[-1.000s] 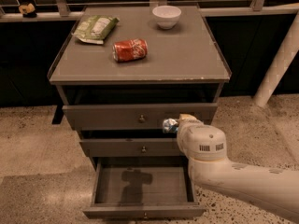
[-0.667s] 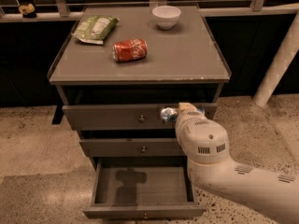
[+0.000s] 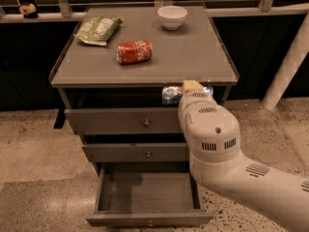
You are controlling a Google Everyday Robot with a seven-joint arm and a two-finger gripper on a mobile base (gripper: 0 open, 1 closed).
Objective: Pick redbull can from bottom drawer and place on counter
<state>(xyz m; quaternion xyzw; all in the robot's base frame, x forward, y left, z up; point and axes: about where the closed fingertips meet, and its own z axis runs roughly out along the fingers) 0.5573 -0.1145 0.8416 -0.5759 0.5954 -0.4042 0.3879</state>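
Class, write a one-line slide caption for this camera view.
Gripper holds the redbull can near the counter front edge, above the open bottom drawer.

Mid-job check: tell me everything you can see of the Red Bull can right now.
The Red Bull can is small and slim, blue and silver, shiny like metal. It lies on its side in mid-air, clamped in the hand, just below the counter's front edge and in front of the top drawer. A tan finger covers its middle, so only its left end and a sliver on the right show. It is out of the open bottom drawer and not yet on the counter.
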